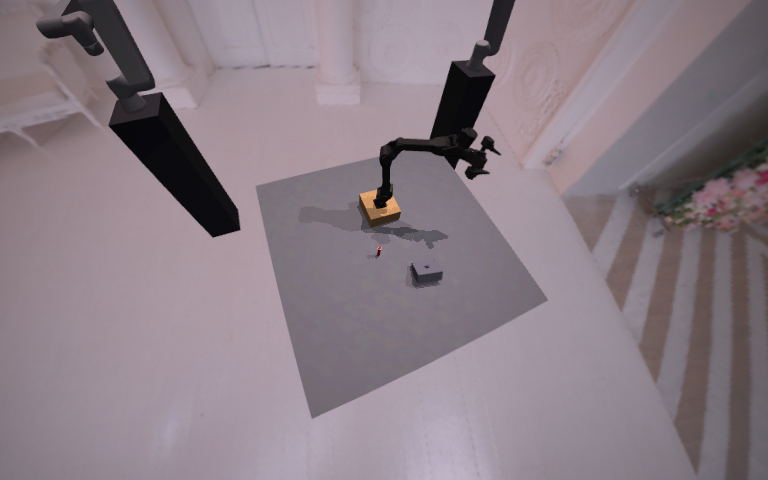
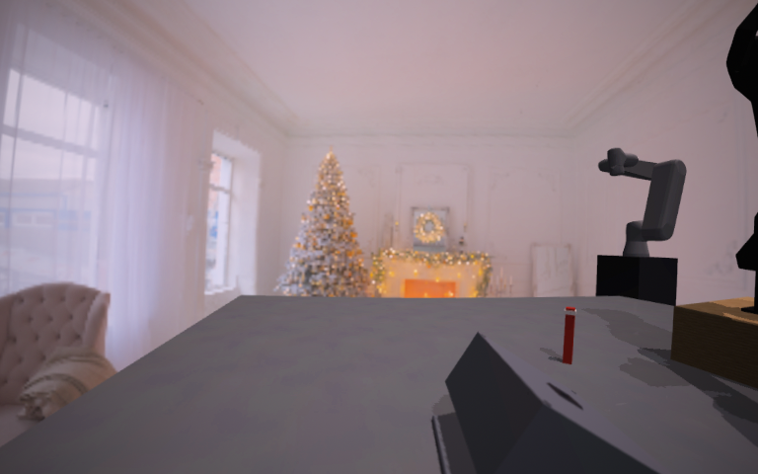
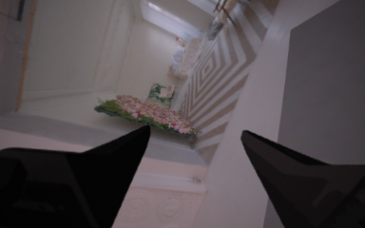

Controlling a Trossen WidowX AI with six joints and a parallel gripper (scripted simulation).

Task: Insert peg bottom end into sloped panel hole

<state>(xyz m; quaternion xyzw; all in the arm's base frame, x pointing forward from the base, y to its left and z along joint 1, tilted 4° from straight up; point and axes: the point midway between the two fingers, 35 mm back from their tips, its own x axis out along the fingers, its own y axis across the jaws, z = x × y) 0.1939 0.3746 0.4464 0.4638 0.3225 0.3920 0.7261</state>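
Observation:
A small red peg (image 1: 378, 251) (image 2: 568, 335) stands upright on the grey table (image 1: 351, 316) (image 2: 279, 362), in front of the arm's tan base block (image 1: 379, 210) (image 2: 710, 335). The grey sloped panel (image 1: 426, 273) (image 2: 502, 402) sits to the peg's right in the top view, and its face has one dark hole (image 1: 427, 266) (image 2: 565, 395). My gripper (image 1: 485, 160) (image 3: 196, 132) is open and empty. It hangs high beyond the table's far right edge, far from the peg and the panel. The wrist view shows the two fingers, the floor, the striped rug, the flowers, the walls and a strip of the table.
Two black pillars (image 1: 169, 164) (image 1: 461, 107) with grey arms stand beside the table; one shows in the exterior view (image 2: 636, 276). A striped rug (image 1: 679, 294) and flowers (image 1: 724, 198) lie to the right.

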